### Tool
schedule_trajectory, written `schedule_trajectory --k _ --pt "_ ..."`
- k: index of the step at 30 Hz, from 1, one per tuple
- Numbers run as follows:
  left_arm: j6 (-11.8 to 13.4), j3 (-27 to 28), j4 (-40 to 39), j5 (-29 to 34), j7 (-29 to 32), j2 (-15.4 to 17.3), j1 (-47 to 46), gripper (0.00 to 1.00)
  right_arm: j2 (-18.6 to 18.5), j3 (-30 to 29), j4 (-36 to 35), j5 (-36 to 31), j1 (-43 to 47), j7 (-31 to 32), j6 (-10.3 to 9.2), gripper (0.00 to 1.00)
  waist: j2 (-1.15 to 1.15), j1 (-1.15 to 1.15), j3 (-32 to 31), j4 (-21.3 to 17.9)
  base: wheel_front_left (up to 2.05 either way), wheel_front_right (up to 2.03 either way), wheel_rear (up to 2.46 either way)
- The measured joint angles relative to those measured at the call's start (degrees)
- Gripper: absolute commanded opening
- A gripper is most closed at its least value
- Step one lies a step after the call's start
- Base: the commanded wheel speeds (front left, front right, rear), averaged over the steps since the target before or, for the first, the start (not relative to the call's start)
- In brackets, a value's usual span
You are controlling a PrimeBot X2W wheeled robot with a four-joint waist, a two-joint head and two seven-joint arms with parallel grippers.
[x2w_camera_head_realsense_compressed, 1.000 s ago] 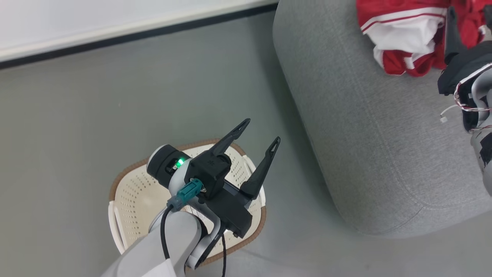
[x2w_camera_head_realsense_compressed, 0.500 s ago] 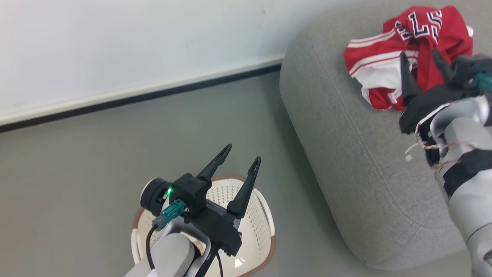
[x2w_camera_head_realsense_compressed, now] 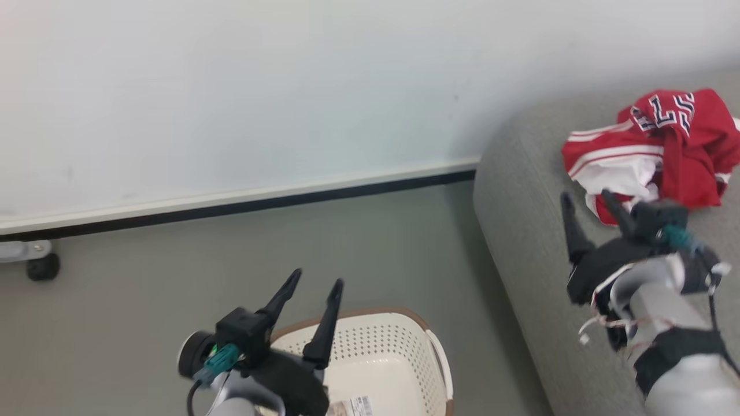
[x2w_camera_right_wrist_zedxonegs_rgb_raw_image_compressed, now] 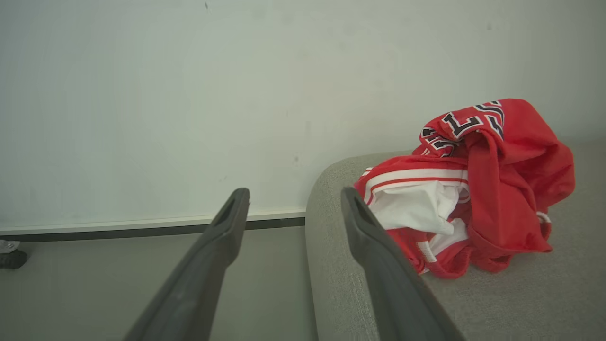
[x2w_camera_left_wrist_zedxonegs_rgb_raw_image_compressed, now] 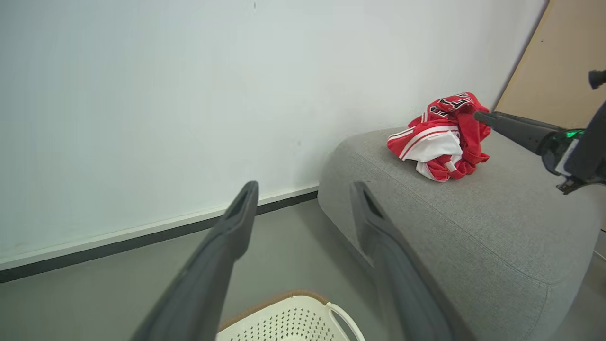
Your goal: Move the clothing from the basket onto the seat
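Lying bunched on the grey seat [x2w_camera_head_realsense_compressed: 520, 190], the clothing [x2w_camera_head_realsense_compressed: 653, 144] is resting free of both arms. The right end effector [x2w_camera_head_realsense_compressed: 585, 196] is hovering spread beside it, gripping nothing. The left end effector [x2w_camera_head_realsense_compressed: 318, 277] is hanging spread over the basket [x2w_camera_head_realsense_compressed: 370, 358], probably since nothing red is showing inside.

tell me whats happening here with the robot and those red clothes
A two-armed robot seems about to move laundry from a sofa to a basket. The red sports clothing lies in a crumpled pile on the grey sofa, and nothing grips it. The right gripper hangs over the sofa close beside the pile, fingers spread and empty. The left gripper is above the cream laundry basket on the floor, fingers also spread and empty. No clothing shows in the basket's visible part, so the job looks not yet done.
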Motion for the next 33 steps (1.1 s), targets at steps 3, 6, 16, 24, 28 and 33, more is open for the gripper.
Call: schedule_trajectory --k 3,6,16,24,28,33 --pt "0.5 1.7 -0.2 -0.5 -0.5 1.1 2.6 1.00 0.9 -0.4 -3.1 0.4 4.2 0.0 -0.38 1.00 0.00 0.00 -1.6 1.6 0.00 0.00 0.00" --pt "1.0 3.9 -1.0 -0.9 -0.7 2.3 5.4 1.00 2.0 -0.7 -7.1 0.5 7.9 0.0 -1.11 1.00 0.00 0.00 -3.1 3.0 0.00 0.00 0.00" --pt "2.0 10.4 -2.9 -1.2 -1.4 3.9 11.1 1.00 3.1 -1.9 -21.3 1.4 21.2 0.0 -4.28 1.00 0.00 0.00 -5.8 5.1 0.00 0.00 0.00" --pt "2.0 14.8 -4.2 0.1 -1.4 4.7 15.9 1.00 3.5 -2.0 -33.0 1.2 33.1 0.0 -6.82 1.00 0.01 0.01 -6.2 5.4 0.00 0.00 0.00" --pt "2.0 17.7 -4.5 1.1 -1.5 4.6 18.4 1.00 3.5 -2.2 -38.0 1.2 37.4 0.0 -7.88 1.00 0.01 0.01 -6.2 5.6 0.00 0.00 0.00" --pt "2.0 20.4 -5.1 3.6 -1.5 4.1 20.9 1.00 3.5 -2.7 -43.3 0.7 41.1 -0.2 -9.14 1.00 0.01 0.01 -6.1 5.9 0.00 0.00 0.00"
